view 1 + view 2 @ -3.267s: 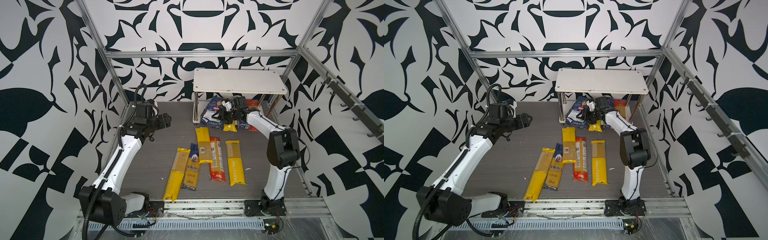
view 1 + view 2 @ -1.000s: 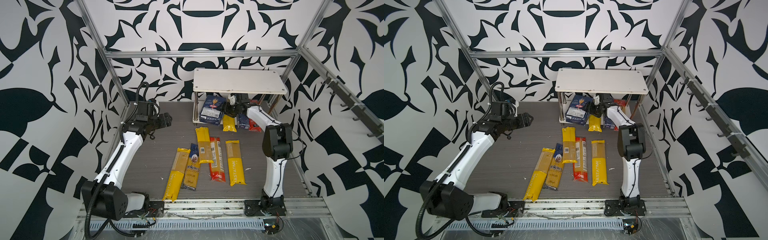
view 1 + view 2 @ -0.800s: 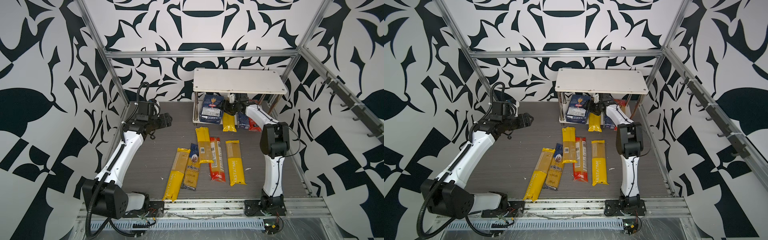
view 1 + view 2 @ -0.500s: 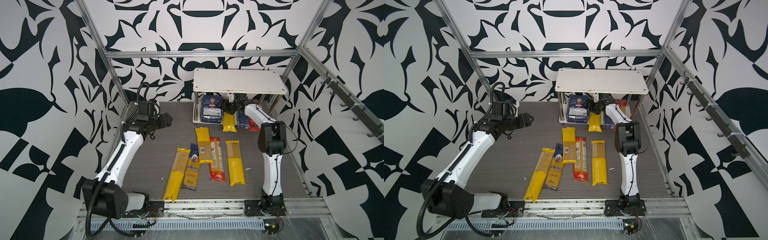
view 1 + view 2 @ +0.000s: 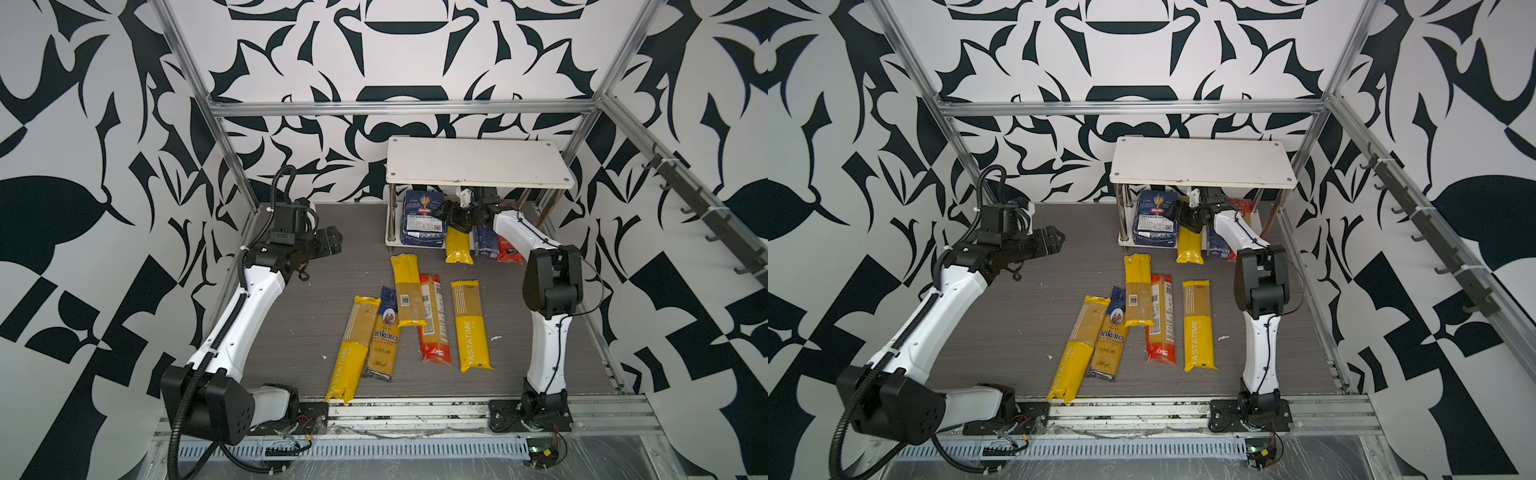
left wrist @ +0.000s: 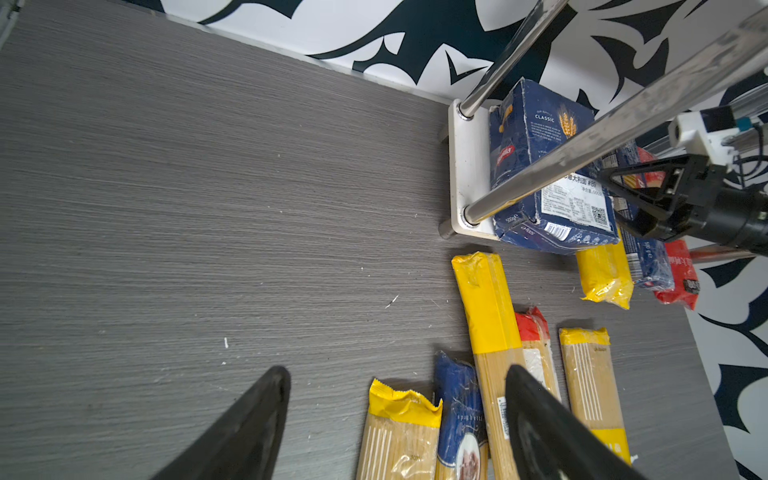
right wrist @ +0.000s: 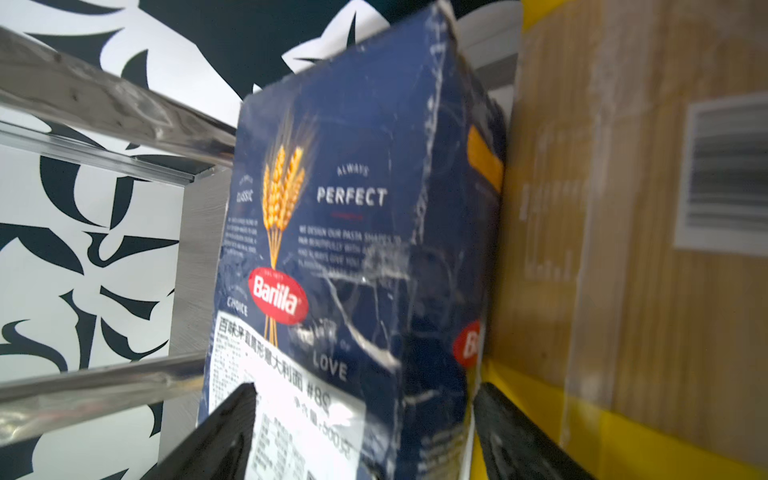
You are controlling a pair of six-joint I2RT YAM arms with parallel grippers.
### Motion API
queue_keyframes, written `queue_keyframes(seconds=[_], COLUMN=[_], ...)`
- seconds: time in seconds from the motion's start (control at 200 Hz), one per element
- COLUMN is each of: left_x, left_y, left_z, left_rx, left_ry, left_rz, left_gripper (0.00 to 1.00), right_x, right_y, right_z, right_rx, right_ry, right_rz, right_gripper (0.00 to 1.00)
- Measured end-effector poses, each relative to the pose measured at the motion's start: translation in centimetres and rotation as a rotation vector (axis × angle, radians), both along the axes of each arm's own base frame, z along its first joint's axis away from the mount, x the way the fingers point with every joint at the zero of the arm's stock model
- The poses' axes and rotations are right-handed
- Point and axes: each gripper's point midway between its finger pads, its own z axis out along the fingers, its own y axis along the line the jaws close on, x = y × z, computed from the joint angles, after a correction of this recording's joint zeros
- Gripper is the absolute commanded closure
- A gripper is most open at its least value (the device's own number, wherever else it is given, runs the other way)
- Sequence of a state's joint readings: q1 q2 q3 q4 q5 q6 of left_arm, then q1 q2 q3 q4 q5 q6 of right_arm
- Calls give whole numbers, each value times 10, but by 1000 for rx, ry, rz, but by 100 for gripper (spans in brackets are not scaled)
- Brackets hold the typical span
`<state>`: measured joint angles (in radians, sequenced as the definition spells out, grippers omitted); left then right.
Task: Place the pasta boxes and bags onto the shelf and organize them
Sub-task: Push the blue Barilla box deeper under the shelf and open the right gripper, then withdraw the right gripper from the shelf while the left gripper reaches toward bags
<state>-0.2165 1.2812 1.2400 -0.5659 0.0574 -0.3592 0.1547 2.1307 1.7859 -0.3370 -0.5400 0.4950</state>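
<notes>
Box (image 5: 420, 216) stands upright at the shelf's (image 5: 478, 164) left end, likely sparing room for bags (image 5: 469, 324); right claw (image 5: 448, 216) spread just beside it, left claw (image 5: 334, 245) spread and empty.

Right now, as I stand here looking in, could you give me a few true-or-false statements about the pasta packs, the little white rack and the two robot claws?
1. The wide navy-blue Barilla box stands on the lower board of the white two-tier shelf. True.
2. The left gripper holds a yellow packet. False: its jaws are open and empty, above the grey floor.
3. Five long spaghetti bags lie on the floor in front of the shelf. True.
4. A packet lies on the shelf's top board. False: nothing lies on that board.
5. The right gripper reaches in under the top board, next to the Barilla box. True.
</notes>
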Motion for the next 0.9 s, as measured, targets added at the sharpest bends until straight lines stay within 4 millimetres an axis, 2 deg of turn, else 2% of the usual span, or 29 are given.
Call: queue_keyframes(seconds=[0.2, 0.455, 0.6, 0.745, 0.9], left_x=[-15, -35, -46, -57, -71], left_y=[5, 9, 12, 14, 12], left_z=[9, -9, -6, -5, -21], left_rx=[-6, 0, -6, -21, -47], left_ry=[-31, 16, 13, 10, 61], left_rz=[12, 16, 20, 27, 23], left_gripper=[5, 4, 4, 4, 5], right_x=[-25, -49, -60, -74, -104], right_y=[-3, -5, -6, -8, -13], right_z=[-1, 13, 19, 16, 7], right_rx=[0, 10, 16, 18, 10], right_ry=[29, 12, 1, 13, 49], right_rz=[5, 12, 15, 16, 15], right_gripper=[15, 14, 14, 14, 13])
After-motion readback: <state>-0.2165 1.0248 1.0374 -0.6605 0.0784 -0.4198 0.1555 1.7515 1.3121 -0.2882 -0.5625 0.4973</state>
